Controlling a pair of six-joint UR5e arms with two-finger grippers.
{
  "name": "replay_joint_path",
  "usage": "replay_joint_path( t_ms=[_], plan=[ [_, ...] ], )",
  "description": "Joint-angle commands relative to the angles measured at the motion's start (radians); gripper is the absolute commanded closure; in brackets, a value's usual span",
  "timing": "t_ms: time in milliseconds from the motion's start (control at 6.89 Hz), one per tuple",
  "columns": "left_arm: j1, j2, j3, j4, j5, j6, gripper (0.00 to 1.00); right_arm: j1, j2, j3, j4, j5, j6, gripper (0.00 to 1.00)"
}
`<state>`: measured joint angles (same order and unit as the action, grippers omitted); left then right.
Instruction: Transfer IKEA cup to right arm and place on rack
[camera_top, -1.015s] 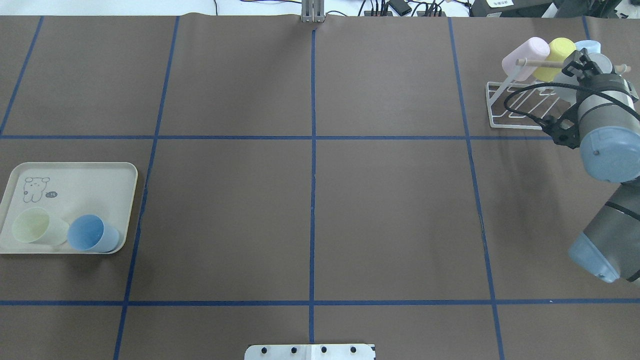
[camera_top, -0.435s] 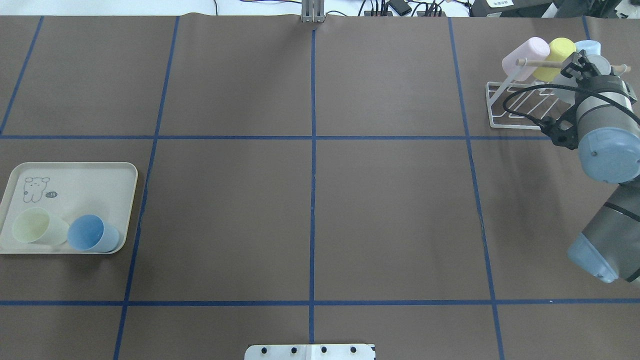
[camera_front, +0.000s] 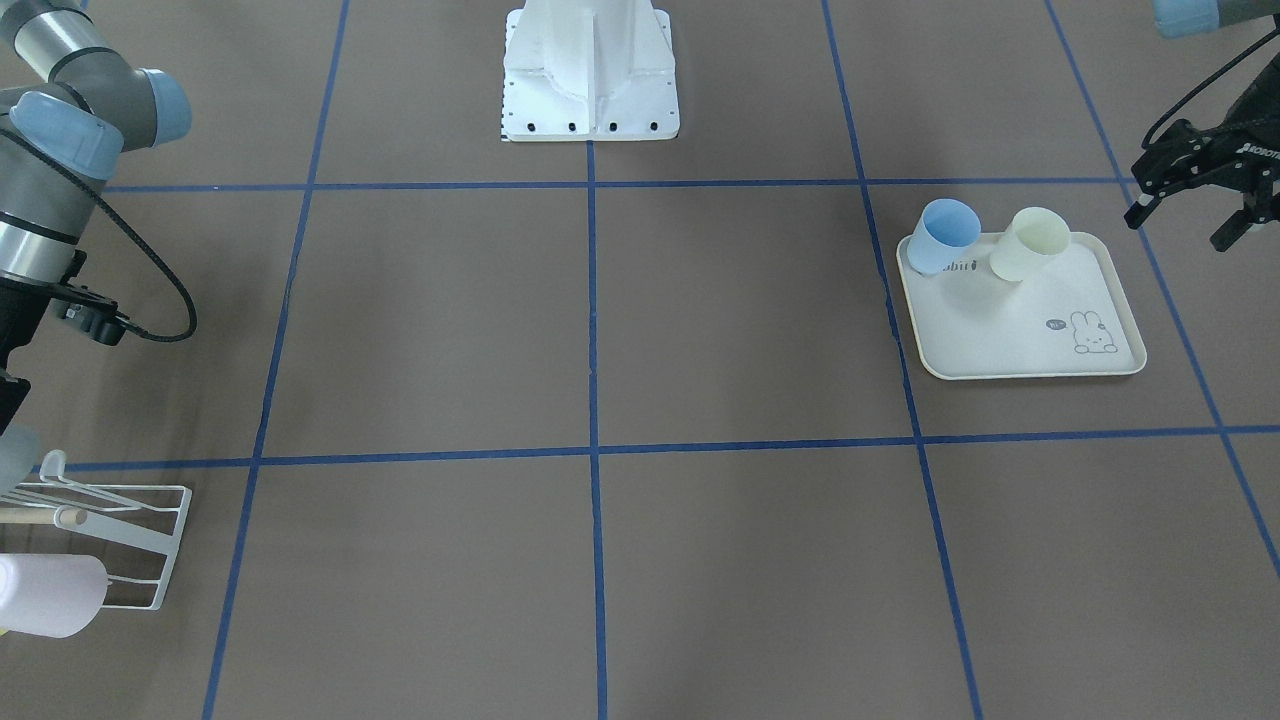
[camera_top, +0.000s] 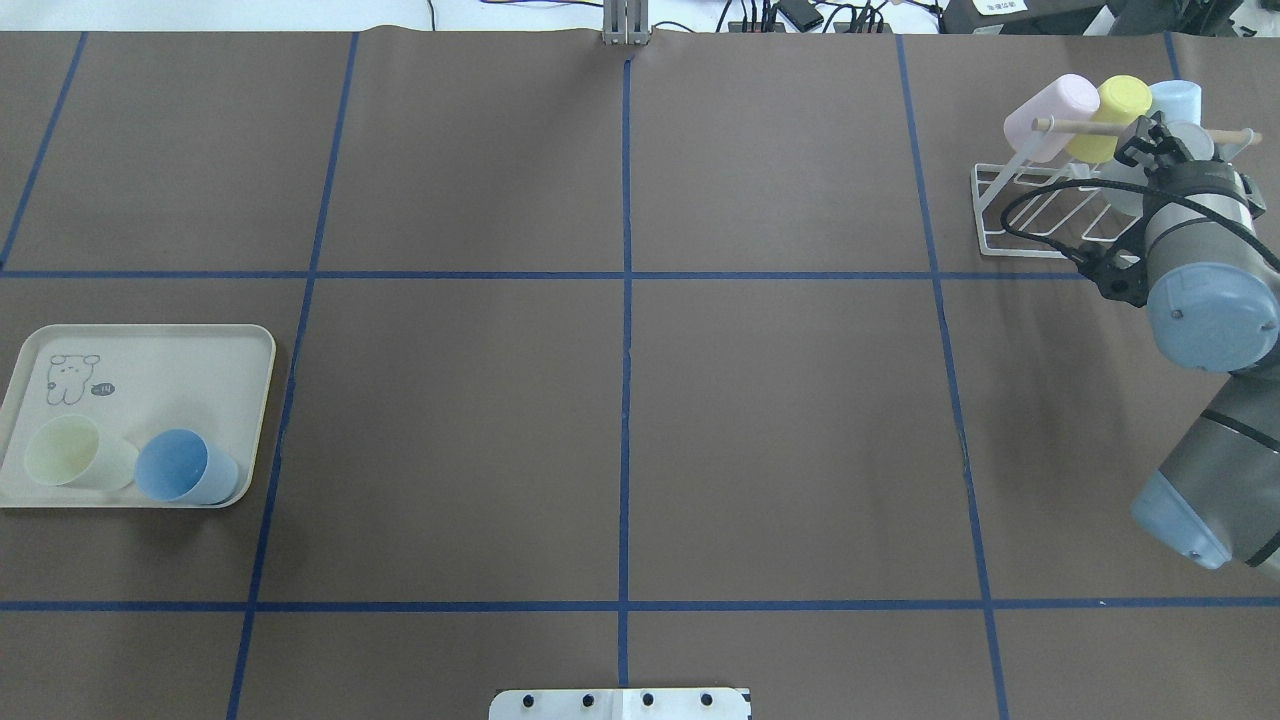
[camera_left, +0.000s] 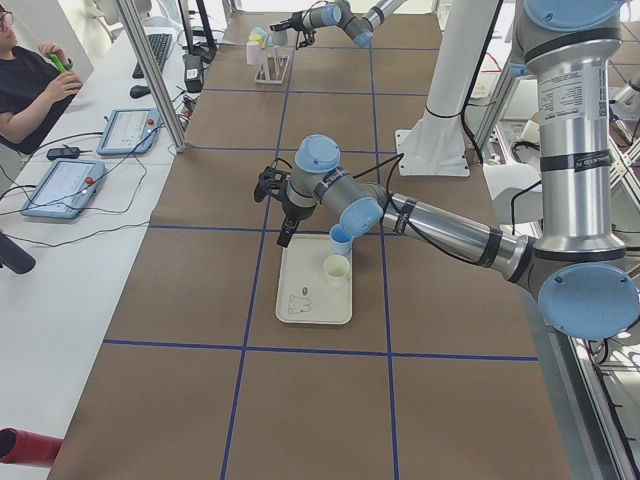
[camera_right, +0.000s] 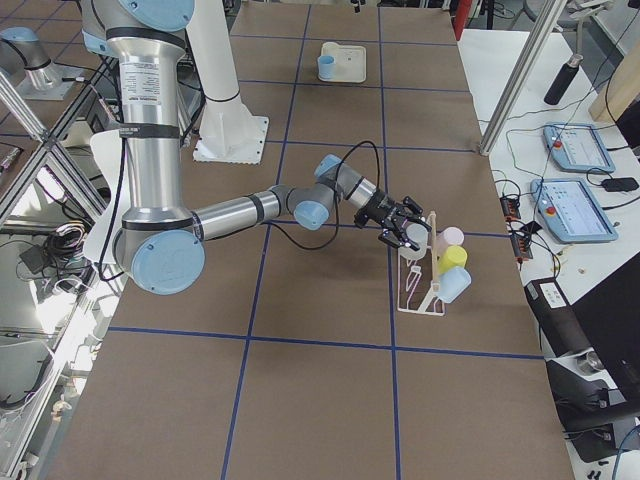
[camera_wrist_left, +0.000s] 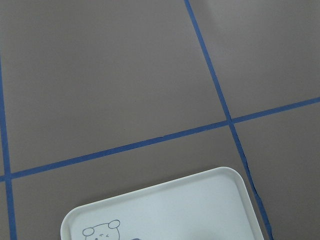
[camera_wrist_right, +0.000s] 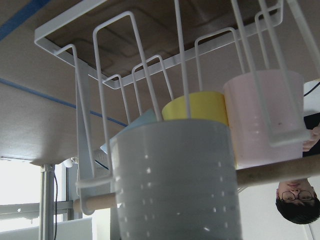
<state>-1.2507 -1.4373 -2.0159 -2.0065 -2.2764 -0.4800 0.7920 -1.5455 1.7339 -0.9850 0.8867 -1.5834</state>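
Versus one second earlier, the right arm (camera_top: 1190, 210) has lowered slightly at the rack (camera_top: 979, 212) with the right end effector (camera_top: 1165, 140) grasping the pale grey IKEA cup (camera_wrist_right: 175, 180), now against the prongs (camera_wrist_right: 185, 65), fingertips mostly hidden by the wrist; the left end effector (camera_front: 1187, 222) hangs released beside the tray (camera_front: 1000, 330).

Silver-grey right arm (camera_top: 1195, 205), light-blue joint caps (camera_top: 1212, 318) (a thick black ribbed cable (camera_front: 193, 315) off it), white base (camera_front: 590, 70).
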Motion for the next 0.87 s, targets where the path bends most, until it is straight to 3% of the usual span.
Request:
replay_joint_path(
  t_ms=[0, 290, 580, 725],
  plan=[
    [0.001, 0.000, 0.000, 0.000, 0.000, 0.000, 0.00, -0.011, -0.001, -0.011, -0.001, -0.023, -0.003, 0.88],
    [-0.001, 0.000, -0.003, 0.000, 0.000, 0.000, 0.00, -0.022, -0.001, -0.019, 0.002, -0.046, -0.007, 0.27],
    [-0.001, 0.000, -0.003, 0.000, 0.000, 0.000, 0.00, -0.023, -0.002, -0.020, 0.041, -0.046, -0.010, 0.02],
    [-0.001, 0.000, -0.001, 0.000, 0.000, 0.000, 0.00, -0.023, -0.001, -0.019, 0.042, -0.046, -0.012, 0.01]
  ],
)
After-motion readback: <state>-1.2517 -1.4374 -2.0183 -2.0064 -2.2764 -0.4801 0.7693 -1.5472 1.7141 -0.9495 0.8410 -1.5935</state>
